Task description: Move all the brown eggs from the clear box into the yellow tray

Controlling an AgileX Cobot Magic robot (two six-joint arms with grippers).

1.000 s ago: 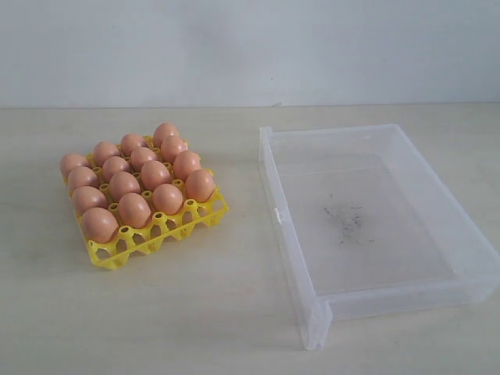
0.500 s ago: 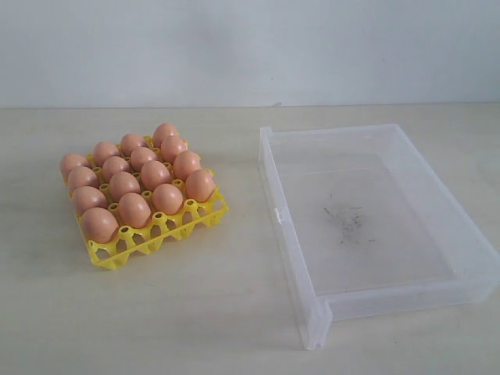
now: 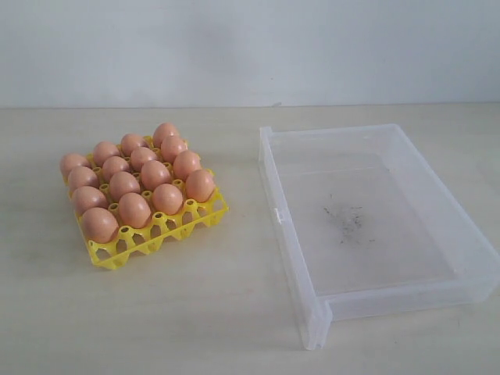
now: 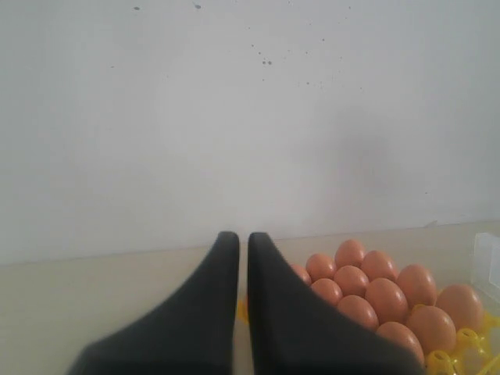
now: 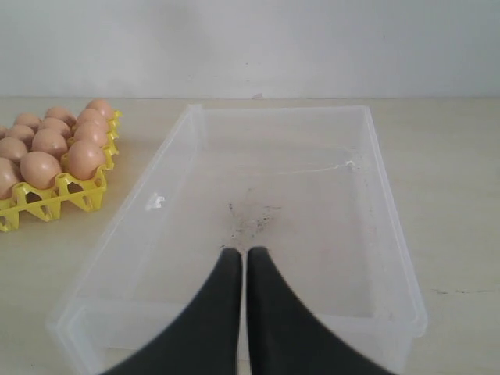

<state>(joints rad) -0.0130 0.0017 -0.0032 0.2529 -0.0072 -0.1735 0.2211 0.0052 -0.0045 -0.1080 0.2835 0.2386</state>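
Observation:
Several brown eggs [image 3: 146, 181] fill the yellow tray [image 3: 160, 230] on the left of the table. The clear box [image 3: 291, 234] on the right holds no eggs, only dark scuff marks [image 3: 345, 219] on its floor. Neither arm shows in the exterior view. In the left wrist view my left gripper [image 4: 243, 237] is shut on nothing, with the eggs [image 4: 367, 285] and a bit of the tray [image 4: 461, 355] beside it. My right gripper [image 5: 240, 251] is also shut and empty, held in front of the near end of the clear box [image 5: 125, 234]; the tray [image 5: 47, 205] with eggs [image 5: 55, 152] lies off to one side.
The pale wooden table [image 3: 211, 312] meets a plain white wall [image 3: 250, 47] at the back. The box's near left corner [image 3: 315, 332] reaches close to the table's front edge.

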